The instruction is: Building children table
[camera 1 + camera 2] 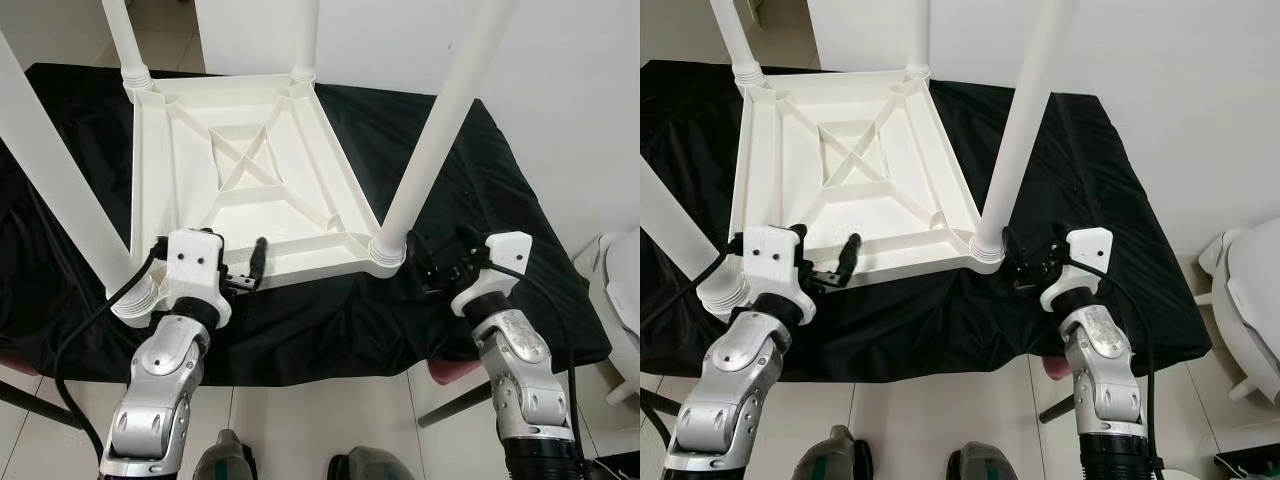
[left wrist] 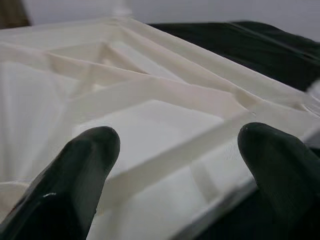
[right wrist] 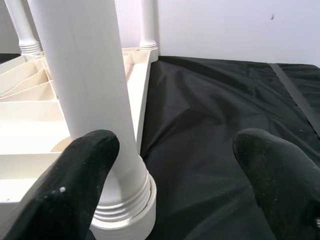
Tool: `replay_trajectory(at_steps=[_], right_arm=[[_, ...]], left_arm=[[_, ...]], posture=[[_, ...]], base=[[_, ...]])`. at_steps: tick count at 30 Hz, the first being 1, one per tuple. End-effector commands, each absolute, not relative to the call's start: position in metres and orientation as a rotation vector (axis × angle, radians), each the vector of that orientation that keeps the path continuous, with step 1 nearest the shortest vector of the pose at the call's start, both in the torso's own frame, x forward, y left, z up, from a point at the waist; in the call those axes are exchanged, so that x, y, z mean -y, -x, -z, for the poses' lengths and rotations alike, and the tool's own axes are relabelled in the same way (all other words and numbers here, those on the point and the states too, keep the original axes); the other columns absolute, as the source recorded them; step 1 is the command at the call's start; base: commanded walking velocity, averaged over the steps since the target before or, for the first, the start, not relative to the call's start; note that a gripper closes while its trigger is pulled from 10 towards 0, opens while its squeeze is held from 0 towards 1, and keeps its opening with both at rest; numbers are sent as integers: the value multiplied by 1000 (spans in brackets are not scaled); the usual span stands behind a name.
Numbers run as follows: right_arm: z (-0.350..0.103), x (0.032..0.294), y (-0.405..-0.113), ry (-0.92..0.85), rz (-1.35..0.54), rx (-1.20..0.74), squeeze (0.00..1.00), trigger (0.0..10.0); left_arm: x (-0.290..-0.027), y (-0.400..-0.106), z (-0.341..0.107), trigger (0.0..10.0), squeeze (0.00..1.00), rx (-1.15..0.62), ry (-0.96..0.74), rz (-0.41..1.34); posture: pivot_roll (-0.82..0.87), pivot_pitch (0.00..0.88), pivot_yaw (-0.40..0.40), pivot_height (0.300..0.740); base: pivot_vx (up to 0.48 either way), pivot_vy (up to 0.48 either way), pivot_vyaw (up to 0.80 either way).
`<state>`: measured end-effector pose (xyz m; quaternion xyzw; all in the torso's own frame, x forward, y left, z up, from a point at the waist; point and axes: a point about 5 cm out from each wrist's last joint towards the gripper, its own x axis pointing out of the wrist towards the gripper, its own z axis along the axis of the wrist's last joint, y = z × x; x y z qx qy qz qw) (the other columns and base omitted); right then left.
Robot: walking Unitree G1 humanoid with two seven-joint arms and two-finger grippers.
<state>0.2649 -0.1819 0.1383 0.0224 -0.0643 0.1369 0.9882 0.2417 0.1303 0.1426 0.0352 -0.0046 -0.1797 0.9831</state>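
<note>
Lying upside down on the black-draped tabletop [image 1: 480, 180] so its legs screw in from above, the white children's table [image 1: 250, 170] sits just ahead of the left gripper's [image 1: 245, 272] open fingers, while the right gripper [image 1: 440, 262], fingers also spread, waits beside the near-right leg [image 1: 440, 130].

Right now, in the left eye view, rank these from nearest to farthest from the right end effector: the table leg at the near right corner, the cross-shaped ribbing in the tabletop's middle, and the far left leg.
From the right end effector:
1. Near right leg, socketed just to its left.
2. Cross-shaped ribbing, mid-tabletop, farther left.
3. Far left leg, at the opposite corner.
</note>
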Motion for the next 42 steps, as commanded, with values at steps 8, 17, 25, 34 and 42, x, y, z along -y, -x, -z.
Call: replay_trajectory(at_steps=[8,17,25,34,42], right_arm=[[-129,160,-274,-16,-504,75,0,10000],[-129,162,-286,41,-649,38,0,10000],[-128,167,-294,64,-658,41,0,10000],[-132,164,-324,73,-667,69,0,10000],[-126,156,-333,76,-714,35,0,10000]], left_arm=[[-108,-245,-131,10000,0,-7,-181,498],[-90,-256,-128,10000,0,-18,-245,585],[-85,-262,-127,10000,0,-22,-254,611],[-78,-267,-128,10000,0,-33,-229,642],[-72,-264,-127,10000,0,-47,-212,648]], posture=[[-44,49,-49,740],[-36,32,-52,740],[-45,25,-45,740],[-52,21,-50,740],[-37,12,-64,740]], base=[[0,0,0],[0,0,0],[0,0,0],[0,0,0],[0,0,0]])
